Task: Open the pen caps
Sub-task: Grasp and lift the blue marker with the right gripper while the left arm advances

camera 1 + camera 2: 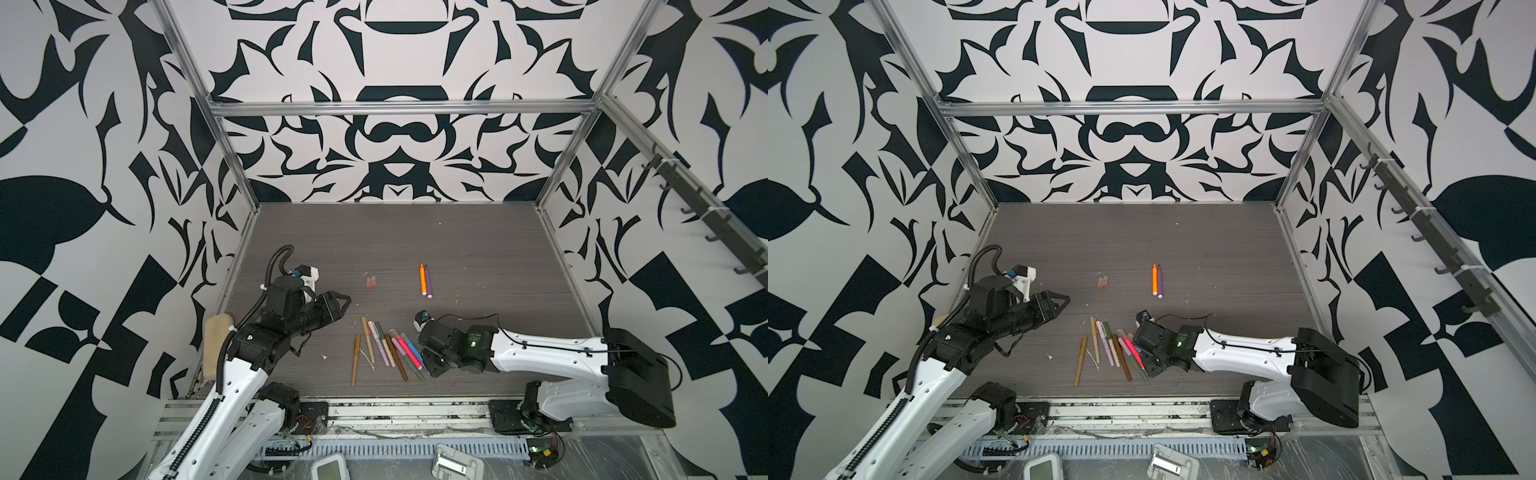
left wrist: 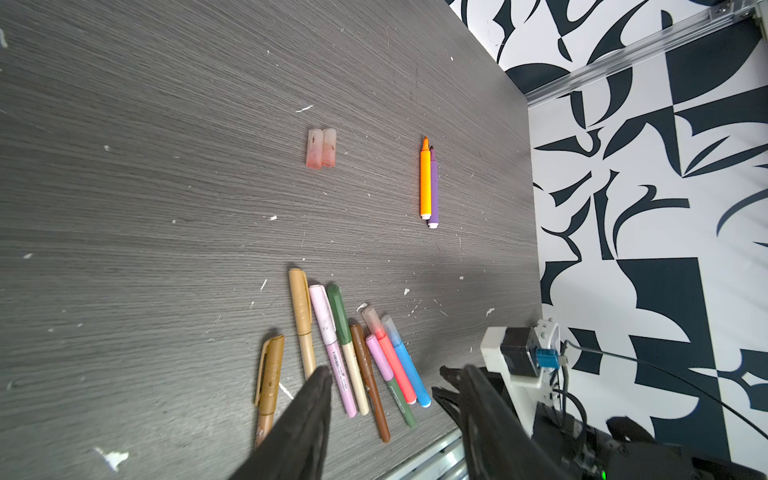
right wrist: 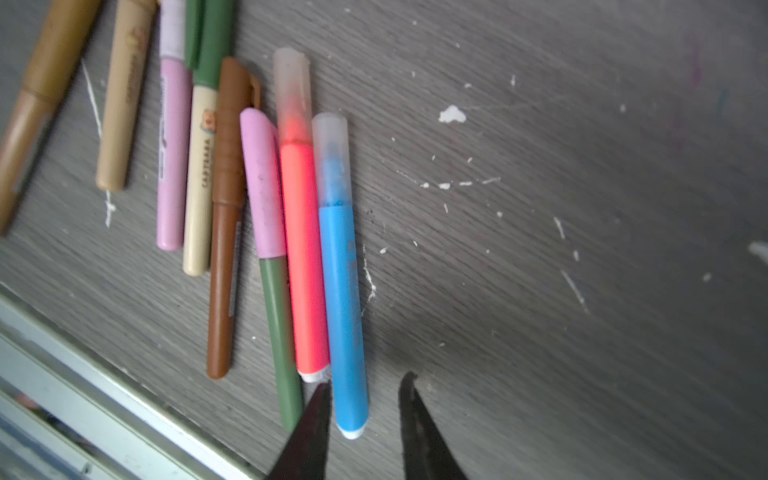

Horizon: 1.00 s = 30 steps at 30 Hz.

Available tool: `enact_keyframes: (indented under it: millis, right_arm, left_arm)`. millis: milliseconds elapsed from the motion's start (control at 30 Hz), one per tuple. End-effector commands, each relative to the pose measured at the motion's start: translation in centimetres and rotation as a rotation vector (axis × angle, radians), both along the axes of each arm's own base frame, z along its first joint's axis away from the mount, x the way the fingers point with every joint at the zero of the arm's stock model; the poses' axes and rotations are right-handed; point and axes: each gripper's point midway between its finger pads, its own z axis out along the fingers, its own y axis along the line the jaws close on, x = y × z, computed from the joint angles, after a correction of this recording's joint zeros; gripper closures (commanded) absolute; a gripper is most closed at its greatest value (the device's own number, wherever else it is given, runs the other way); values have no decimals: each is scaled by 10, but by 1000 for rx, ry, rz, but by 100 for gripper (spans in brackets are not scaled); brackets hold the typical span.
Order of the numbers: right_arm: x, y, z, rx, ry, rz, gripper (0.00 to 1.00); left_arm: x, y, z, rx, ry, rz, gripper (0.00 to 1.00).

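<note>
Lying on the grey worktop, a fan of capped pens near the front edge serves as the landmark in both top views. Behind the fan, toward the back wall, two loose caps, pinkish and translucent, rest side by side and touching. Also behind the fan, but off to its right, an orange pen and a purple pen lie pressed together, both uncapped. The left pincer hangs to the left of the fan, clear of it. The right pincer sits at the fan's right edge.

From the left wrist, the left pincer shows its fingers spread apart with nothing gripped. The fan is seen between them, with the loose caps and the orange pen beyond it.

From the right wrist, the right pincer stands apart, its two fingers straddling the white-tipped end of the blue pen, the outermost of the fan. The finger on the fan side is just beside the barrel; bare worktop shows on the other side. The blue pen's clear cap is on, as is that of the coral pen lying against it.
</note>
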Motion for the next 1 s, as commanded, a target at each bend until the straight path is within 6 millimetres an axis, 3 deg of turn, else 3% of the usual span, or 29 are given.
enact_keyframes:
  millis: [0, 267, 467, 967]
  right_arm:
    - [2, 4, 3, 16, -13, -2, 97]
    - [9, -6, 10, -22, -55, -46, 100]
    - [4, 1, 5, -23, -26, -14, 83]
    - [-8, 11, -6, 15, 19, 17, 72]
  left_arm:
    - [1, 0, 11, -9, -30, 2, 47]
    - [0, 0, 13, -6, -32, -1, 48]
    - [1, 1, 14, 0, -35, -2, 48]
    - [3, 1, 13, 11, -41, -3, 48]
